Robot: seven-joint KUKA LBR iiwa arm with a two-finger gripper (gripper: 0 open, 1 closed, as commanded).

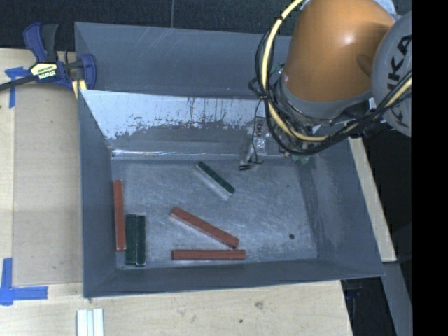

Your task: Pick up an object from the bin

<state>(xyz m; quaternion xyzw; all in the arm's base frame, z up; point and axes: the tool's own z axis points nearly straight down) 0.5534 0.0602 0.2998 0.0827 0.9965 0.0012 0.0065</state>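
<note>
Fingers (pixel 246 164): I cannot tell if they are open or shut. They look small and dark.
Gripper (pixel 249 158): It hangs low by the back wall of the bin (pixel 94 187).
Nearest thing: A green stick (pixel 214 178) lies tilted on the floor, just beside the gripper, down and to the left. I see nothing on top of it.
Other things: Two red sticks (pixel 204 227) lie near the front, well apart from the gripper. One more red stick (pixel 119 214) and a dark green block (pixel 135 239) lie by the left wall.
Hard to see: The big orange cover (pixel 334 40) and cables (pixel 274 117) hide the wrist.
</note>
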